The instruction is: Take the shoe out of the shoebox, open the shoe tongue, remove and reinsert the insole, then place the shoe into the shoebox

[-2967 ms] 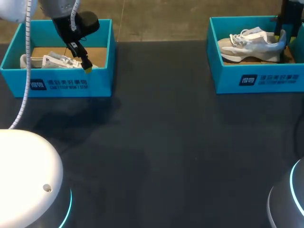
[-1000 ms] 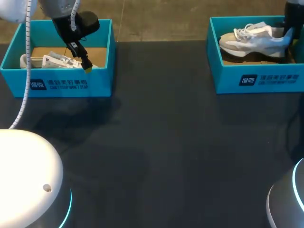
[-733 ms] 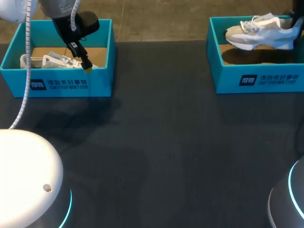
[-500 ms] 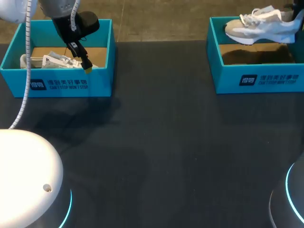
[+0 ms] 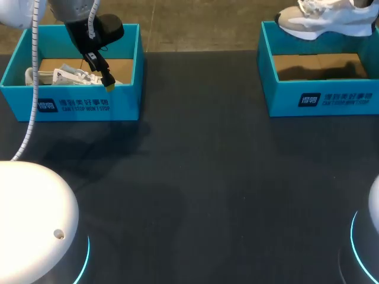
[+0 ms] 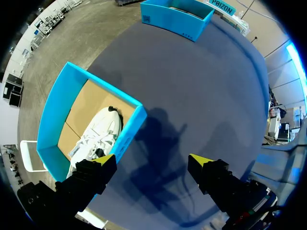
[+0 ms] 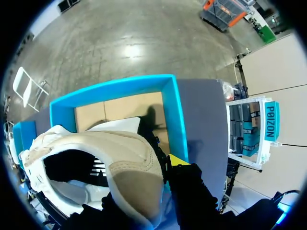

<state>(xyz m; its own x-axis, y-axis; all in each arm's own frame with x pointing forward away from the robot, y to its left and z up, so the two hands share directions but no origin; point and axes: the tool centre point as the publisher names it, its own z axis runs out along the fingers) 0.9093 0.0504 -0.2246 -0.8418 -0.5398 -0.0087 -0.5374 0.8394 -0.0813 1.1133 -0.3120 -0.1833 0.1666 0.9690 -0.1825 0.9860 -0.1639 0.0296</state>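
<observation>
Right end effector (image 7: 144, 178): pinching shoe (image 5: 328, 18) at heel collar, upper right of head view, held above shoebox (image 5: 320, 99). Handling: shoe likely light, upper soft, sole stiff; heel counter judged firmest hold.

Left arm (image 5: 89, 29) comes in from the far left corner, wrist angled down. Left gripper (image 6: 152, 162) hangs with fingers spread wide, nothing between. Right gripper (image 7: 160, 179) sits high at far right, seemingly clamped on the shoe (image 7: 96, 148) heel; one finger hidden.

Dark table (image 5: 207, 177) — 1 matte surface
</observation>
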